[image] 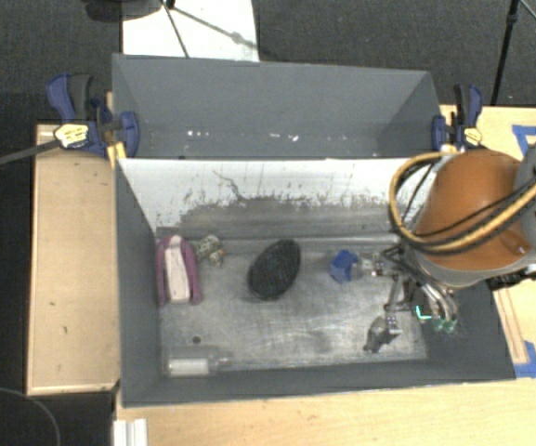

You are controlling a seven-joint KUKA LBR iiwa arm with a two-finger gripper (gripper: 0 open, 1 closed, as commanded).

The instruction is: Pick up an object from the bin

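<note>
VIEW: one camera, up high, looking down into the grey bin (277, 100) | ANGLE: tipped a little, so the far wall's inner face shows broad at top | RANGE: back enough to take in the whole bin | ARM (472, 216): reaches in from the right

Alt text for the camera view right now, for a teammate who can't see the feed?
The gripper hangs low at the right end of the grey bin, over bare floor, near a small blue piece. Further left lie a black oval lump, a pink and purple object and a pale tube by the front wall.
</note>
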